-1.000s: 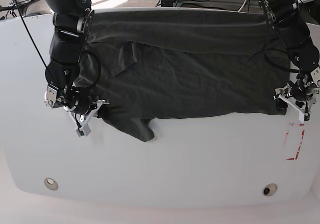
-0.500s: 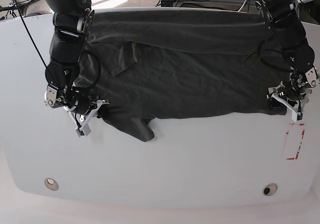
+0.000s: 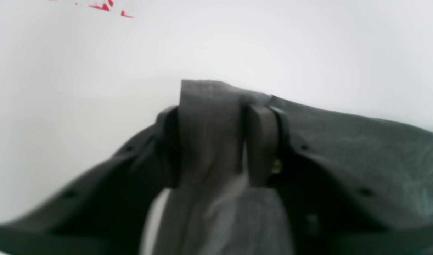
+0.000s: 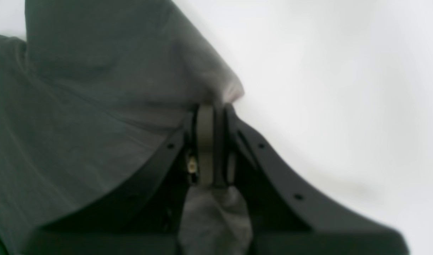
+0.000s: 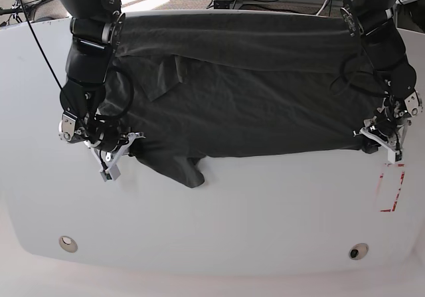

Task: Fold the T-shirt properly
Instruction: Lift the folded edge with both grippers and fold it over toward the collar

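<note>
Big wrinkly charcoal-grey T-shirt [image 5: 246, 91] sprawls across the white table's [image 5: 219, 217] upper half, right gripper [image 4: 211, 117] clamped on one lower corner at mid-left, left gripper [image 3: 225, 141] still closing on the opposite corner, though blurry, so that shallow bite could slip once lifted.

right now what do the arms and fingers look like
Both arms are bulky matte black segments with loose black cables looping alongside. The right gripper and left gripper have pale silver-white bracket parts at the wrist. Up close, the fingers are flat, dark, curved plates with small screw holes.
</note>
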`<state>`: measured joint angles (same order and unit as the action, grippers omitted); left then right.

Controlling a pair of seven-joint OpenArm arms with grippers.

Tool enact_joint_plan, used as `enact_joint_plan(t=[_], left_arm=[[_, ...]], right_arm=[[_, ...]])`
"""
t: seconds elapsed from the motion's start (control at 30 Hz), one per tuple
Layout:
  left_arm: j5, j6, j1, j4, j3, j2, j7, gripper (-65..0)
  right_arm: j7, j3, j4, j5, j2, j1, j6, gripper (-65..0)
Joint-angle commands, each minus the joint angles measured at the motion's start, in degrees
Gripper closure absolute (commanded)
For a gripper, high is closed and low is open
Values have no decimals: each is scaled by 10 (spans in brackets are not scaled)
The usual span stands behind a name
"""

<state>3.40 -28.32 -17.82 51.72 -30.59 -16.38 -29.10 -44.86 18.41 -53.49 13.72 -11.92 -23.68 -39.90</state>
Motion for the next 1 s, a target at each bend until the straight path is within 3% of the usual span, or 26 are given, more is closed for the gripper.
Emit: enact_joint_plan(t=[0.0,0.1,0.4,0.53,0.8,0.97], left_arm=[[-3,-2,-9,4,0,-4,-9,-15],[-4,-6,-8,5,0,-4,-9,0],[-2,-113,7,84,-3,-5,-13,0],[-2,-117,21,130,0,-5,-20,0],[0,-117,64,257,-4,-4,-87,0],[0,-117,99,335,-5,-3,-116,0]], right_arm=[[-1,1,-9,0,-8,-13,-1,0],[-2,1,-10,0,-8,-16,-1,0],[-70,3,-129,0,-8,-11,-1,0],[-107,4,-196,1,-8,9,-1,0],[-176,5,-371,2,-8,85,-1,0],[-228,61,-477,7,-3,139,-1,0]])
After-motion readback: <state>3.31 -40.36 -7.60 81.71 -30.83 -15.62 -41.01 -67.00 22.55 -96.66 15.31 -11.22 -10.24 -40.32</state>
